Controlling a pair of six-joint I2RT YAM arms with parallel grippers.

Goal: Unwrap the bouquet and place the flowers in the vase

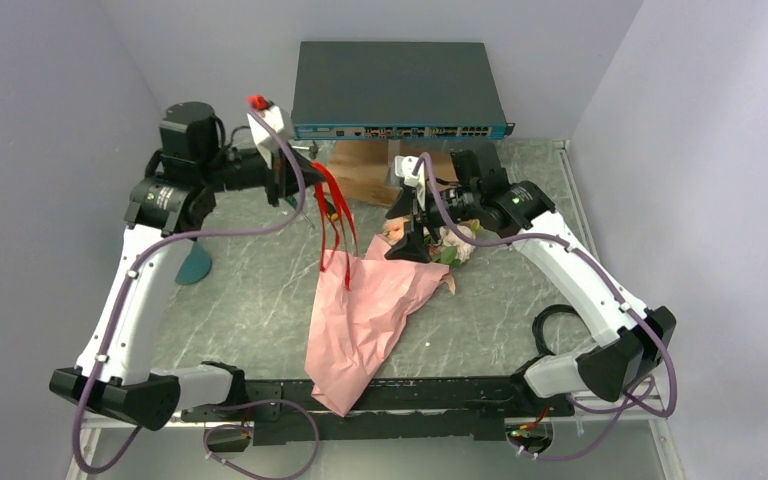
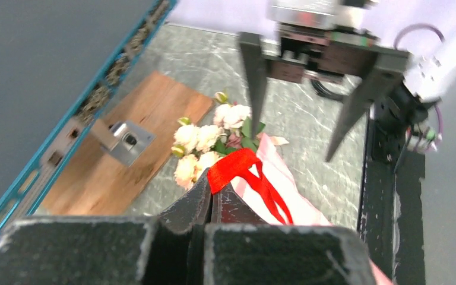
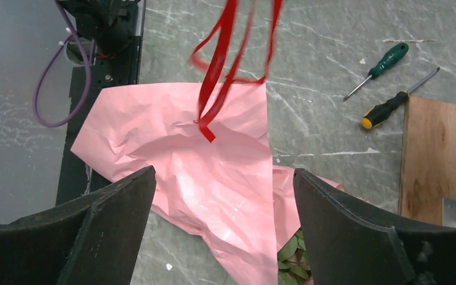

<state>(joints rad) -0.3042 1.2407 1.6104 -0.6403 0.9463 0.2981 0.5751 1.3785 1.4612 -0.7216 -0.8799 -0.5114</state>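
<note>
**top view**
- left gripper (image 1: 300, 188): clenched on the red ribbon (image 1: 335, 225), held up above the far-left part of the table (image 1: 250, 310)
- ribbon: hangs in loops from the jaws, lower ends reaching the far edge of the pink paper (image 1: 365, 315)
- pink paper: crinkled, spread open mid-table, running down to the near edge
- flowers (image 1: 450, 245): lying at the paper's far-right corner, right of table centre
- right gripper (image 1: 410, 235): released, hanging high above the flowers
- vase (image 1: 196, 265): teal, near the left edge, mostly hidden behind the left arm (can't tell if it's upright)
- network switch (image 1: 397, 88): along the far edge, with the wooden board (image 1: 365, 172) just in front of it

**left wrist**
- grip: fingers pressed together, ribbon pinched at the tips
- flowers: cream and pale pink heads past the ribbon, beside the board's edge
- right gripper: opposite, fingers apart, pointing down
- metal bracket (image 2: 122, 139): on the board

**right wrist**
- fingers (image 3: 113, 219): spread wide, the paper below them
- ribbon: dangles in from the top, tip at the paper, contact unclear
- leaves (image 3: 294, 261): green, poking out at the paper's edge
- screwdrivers (image 3: 380, 68): two on bare table, beside the board
</note>
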